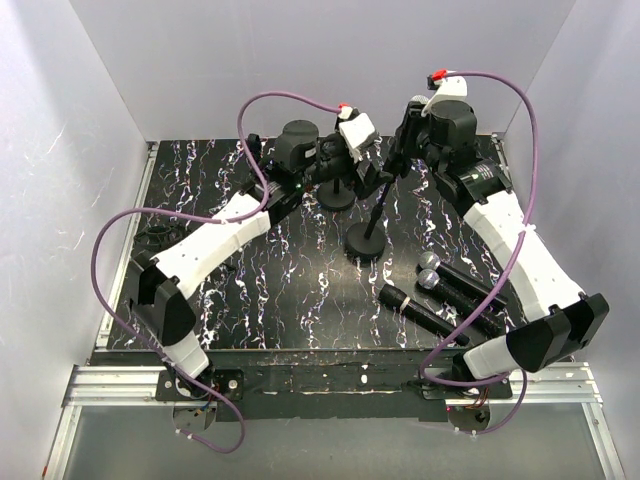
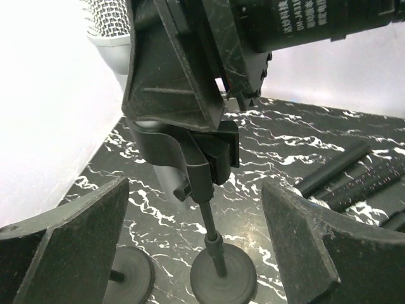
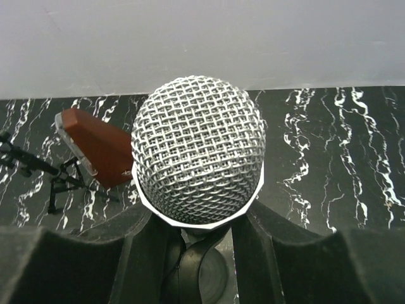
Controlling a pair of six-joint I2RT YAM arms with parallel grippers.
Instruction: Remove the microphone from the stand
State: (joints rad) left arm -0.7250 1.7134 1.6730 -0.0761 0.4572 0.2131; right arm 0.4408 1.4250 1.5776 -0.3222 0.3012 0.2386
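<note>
A microphone with a silver mesh head [image 3: 199, 149] sits in the clip of a black stand [image 1: 365, 243]. My right gripper [image 3: 199, 221] is shut on the microphone body just below the head, one finger on each side. In the top view the right gripper [image 1: 402, 152] is above the stand's clip. The left wrist view shows the mesh head [image 2: 107, 22] at the top left, the clip [image 2: 212, 158] and the stand's pole and round base [image 2: 223, 278]. My left gripper [image 2: 196, 190] is open and empty, its fingers wide either side of the pole, in the top view [image 1: 362, 168] left of the clip.
A second stand with a round base [image 1: 336, 195] is just left of the first; it also shows in the left wrist view [image 2: 126, 275]. Three loose black microphones [image 1: 440, 285] lie on the marbled table at front right. White walls enclose the table.
</note>
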